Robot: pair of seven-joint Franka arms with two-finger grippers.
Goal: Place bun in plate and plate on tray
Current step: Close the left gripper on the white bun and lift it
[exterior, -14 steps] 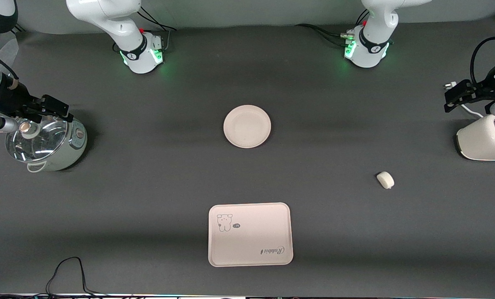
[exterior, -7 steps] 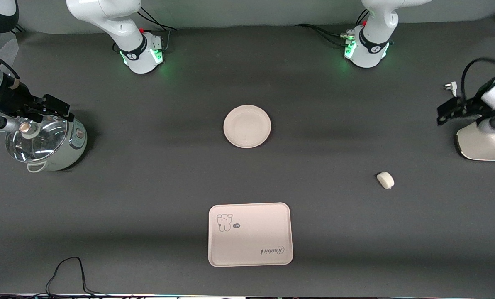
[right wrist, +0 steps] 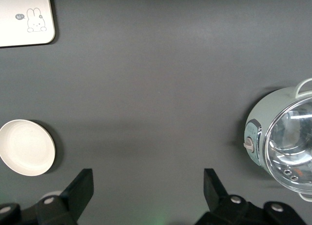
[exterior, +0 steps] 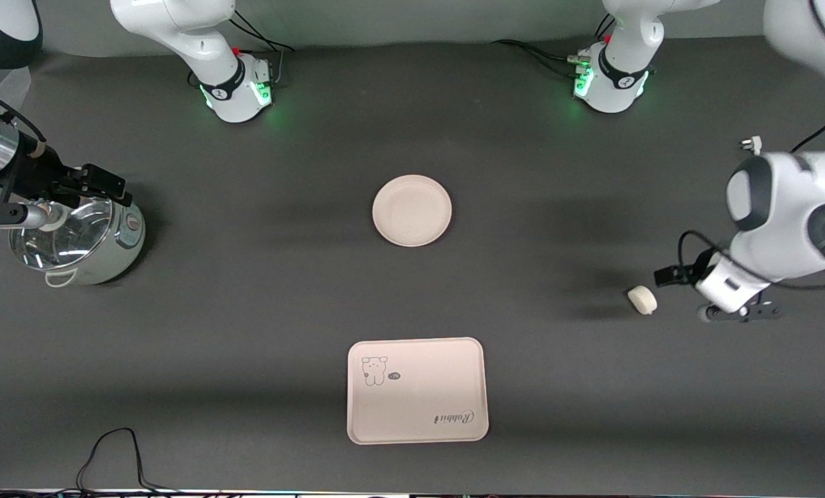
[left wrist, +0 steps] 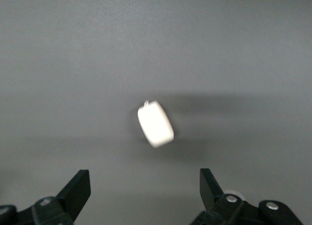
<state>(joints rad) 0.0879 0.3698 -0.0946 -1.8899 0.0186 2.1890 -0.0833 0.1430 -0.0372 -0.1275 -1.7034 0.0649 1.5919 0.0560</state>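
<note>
The small white bun (exterior: 642, 300) lies on the dark table toward the left arm's end; in the left wrist view it (left wrist: 155, 123) sits ahead of the fingertips (left wrist: 78, 187). My left gripper (exterior: 734, 312) hangs open and empty just beside the bun, on its left-arm-end side, not touching it. The round cream plate (exterior: 412, 210) lies empty at mid-table. The rectangular tray (exterior: 418, 390) with the rabbit drawing lies nearer the camera, also empty. My right gripper (exterior: 101, 183) is open and empty over the pot; its wrist view shows the plate (right wrist: 27, 147) and a tray corner (right wrist: 24, 17).
A pale green pot with a glass lid (exterior: 77, 242) stands at the right arm's end, also in the right wrist view (right wrist: 287, 142). A white plug (exterior: 751, 144) lies near the left arm's end. A black cable (exterior: 115, 449) loops at the near edge.
My left arm has swung from over the white appliance at its end of the table down to beside the bun. The right arm has barely moved. Bun, plate and tray are unmoved.
</note>
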